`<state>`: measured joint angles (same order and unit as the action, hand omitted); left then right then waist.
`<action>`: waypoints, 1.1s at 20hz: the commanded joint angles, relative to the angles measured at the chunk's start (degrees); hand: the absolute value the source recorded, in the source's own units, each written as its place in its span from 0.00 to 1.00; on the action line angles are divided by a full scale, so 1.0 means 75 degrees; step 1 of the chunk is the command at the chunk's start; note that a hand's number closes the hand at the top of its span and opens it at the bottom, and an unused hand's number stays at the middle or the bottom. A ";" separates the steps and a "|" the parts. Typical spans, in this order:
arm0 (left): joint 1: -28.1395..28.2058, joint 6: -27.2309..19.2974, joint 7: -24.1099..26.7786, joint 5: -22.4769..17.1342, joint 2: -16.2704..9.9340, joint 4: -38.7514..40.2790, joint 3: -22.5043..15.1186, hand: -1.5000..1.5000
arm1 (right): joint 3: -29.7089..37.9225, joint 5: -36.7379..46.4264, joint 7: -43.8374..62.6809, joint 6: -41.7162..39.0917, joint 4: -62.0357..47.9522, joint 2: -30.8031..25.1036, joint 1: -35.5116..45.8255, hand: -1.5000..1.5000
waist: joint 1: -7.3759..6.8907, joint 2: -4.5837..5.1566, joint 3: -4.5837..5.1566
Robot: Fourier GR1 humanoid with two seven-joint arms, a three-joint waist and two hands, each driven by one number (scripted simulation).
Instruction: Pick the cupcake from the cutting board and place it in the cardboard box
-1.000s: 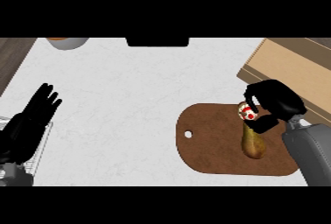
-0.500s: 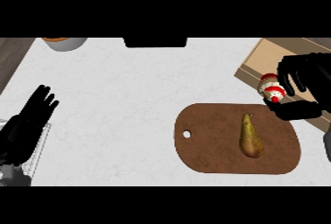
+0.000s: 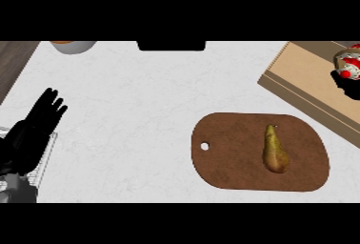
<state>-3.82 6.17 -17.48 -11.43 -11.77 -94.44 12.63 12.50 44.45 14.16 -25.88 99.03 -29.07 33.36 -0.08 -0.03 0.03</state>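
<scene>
Right hand at the far right edge, mostly cut off by the frame; black fingers curled round the cupcake, holding it from below and the side. Cupcake shows white frosting with red bits, and sits over the inside of the cardboard box; can't tell whether it touches the box floor. Box is tan, set at an angle in the upper right corner, its near wall running down toward the right edge.

Left hand at the left edge, fingers straight and together, pointing up and slightly right, holding nothing, resting. Under it a wire rack at the lower left, partly hidden by the hand.

Cutting board is brown, rounded, with a small hole near its left edge, lying flat on the white tabletop just below the box. A pear lies on the board right of centre, stem end up, fat end down. No cupcake on the board.

Top edge: a grey bowl with something orange in it, upper left, cut off. A dark flat object at top centre, also cut off. Dark wood strip along the upper left corner beside the tabletop.
</scene>
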 commanded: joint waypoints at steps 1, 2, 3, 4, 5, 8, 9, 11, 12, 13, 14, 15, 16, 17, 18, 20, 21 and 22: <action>0.0428 -0.0041 -0.0017 0.0071 0.0279 -0.0506 -0.0223 0.50 | 0.0207 0.0141 -0.0356 0.0240 -0.0747 -0.0280 0.0149 1.00 | -0.0045 0.0004 -0.0003; -0.0004 -0.0032 -0.0010 0.0102 0.0062 -0.0054 -0.0084 0.50 | 0.0331 0.0382 -0.0875 0.0704 -0.1808 -0.0564 0.0437 1.00 | -0.0080 0.0031 -0.0005; 0.0029 0.0193 -0.0115 -0.0267 -0.0098 -0.0085 0.0170 0.50 | 0.0113 0.0617 -0.1166 0.1060 -0.1879 -0.0495 0.0259 1.00 | -0.0078 0.0025 -0.0004; 0.0075 0.0261 0.0028 -0.0099 -0.0176 0.0025 0.0131 0.50 | 0.0220 0.0475 -0.1149 0.0689 -0.2365 -0.0791 0.0799 1.00 | -0.0090 0.0027 -0.0003; 0.0027 0.0056 0.0506 0.0259 0.0192 0.0387 -0.0145 0.50 | 0.0312 0.0450 -0.1413 0.0828 -0.2799 -0.0855 0.0800 1.00 | -0.0074 0.0036 -0.0002; -0.0067 0.0391 0.0277 -0.0228 -0.0184 0.0269 0.0256 0.50 | 0.0265 0.0667 -0.1959 0.1542 -0.3724 -0.0813 0.1056 1.00 | -0.0096 0.0032 -0.0003; -0.0294 -0.0225 0.0310 0.0392 0.0313 0.0439 -0.0235 0.50 | 0.0231 0.0673 -0.2186 0.1727 -0.3999 -0.0784 0.1219 1.00 | -0.0083 0.0039 -0.0004; -0.0007 0.0134 0.0116 -0.0052 0.0044 0.0088 0.0054 0.50 | 0.0491 0.0626 -0.3047 0.2304 -0.4727 -0.0947 0.0942 1.00 | -0.0108 0.0039 -0.0008; -0.0059 0.0109 0.0226 0.0066 0.0036 0.0248 0.0040 0.50 | 0.0156 0.0997 -0.2912 0.2670 -0.5123 -0.0700 0.1275 1.00 | -0.0133 0.0046 -0.0006; 0.0071 0.0208 0.0263 0.0028 0.0052 0.0225 0.0015 0.50 | 0.0540 0.0647 -0.3393 0.2305 -0.5500 -0.1215 0.1362 1.00 | -0.0111 0.0038 -0.0006; -0.0077 -0.0146 -0.0252 0.0237 0.0129 -0.0194 -0.0178 0.50 | 0.0361 0.0706 -0.3074 0.2305 -0.5202 -0.0917 0.1257 1.00 | -0.0072 0.0019 -0.0006; -0.0118 0.0019 -0.0343 -0.0051 0.0093 -0.0194 -0.0088 0.50 | 0.0431 0.0827 -0.3541 0.2843 -0.6116 -0.0943 0.1508 1.00 | -0.0143 0.0043 -0.0009; 0.0402 0.0036 -0.0166 0.0023 0.0114 -0.0678 -0.0052 0.50 | 0.0423 0.0773 -0.3341 0.2628 -0.5958 -0.0930 0.1462 1.00 | -0.0119 0.0021 -0.0006; 0.0176 0.0363 -0.0015 -0.0142 -0.0086 -0.0128 0.0067 0.50 | 0.0329 0.0952 -0.3695 0.3230 -0.6546 -0.0703 0.1462 1.00 | -0.0154 0.0048 -0.0008; -0.0023 0.0368 -0.0031 -0.0168 -0.0146 0.0031 0.0123 0.50 | 0.0362 0.0950 -0.3876 0.3217 -0.6932 -0.0793 0.1533 1.00 | -0.0145 0.0053 -0.0008; 0.0079 0.0113 -0.0212 -0.0113 0.0088 -0.0348 -0.0013 0.50 | 0.0502 0.0903 -0.4303 0.3344 -0.7747 -0.0948 0.1751 1.00 | -0.0186 0.0058 -0.0011; 0.0150 0.0161 -0.0128 -0.0081 0.0065 -0.0286 0.0009 0.50 | 0.0396 0.0910 -0.4043 0.3128 -0.7754 -0.0802 0.1903 1.00 | -0.0154 0.0044 -0.0008; 0.0073 0.0197 0.0242 0.0127 0.0113 0.0081 -0.0084 0.50 | 0.0389 0.0963 -0.4394 0.3418 -0.8056 -0.0698 0.1490 1.00 | -0.0166 0.0074 -0.0010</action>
<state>-3.18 7.46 -17.44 -11.56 -11.37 -95.17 12.60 15.60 51.03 -15.04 -2.76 46.29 -35.23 44.93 -1.20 0.35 -0.02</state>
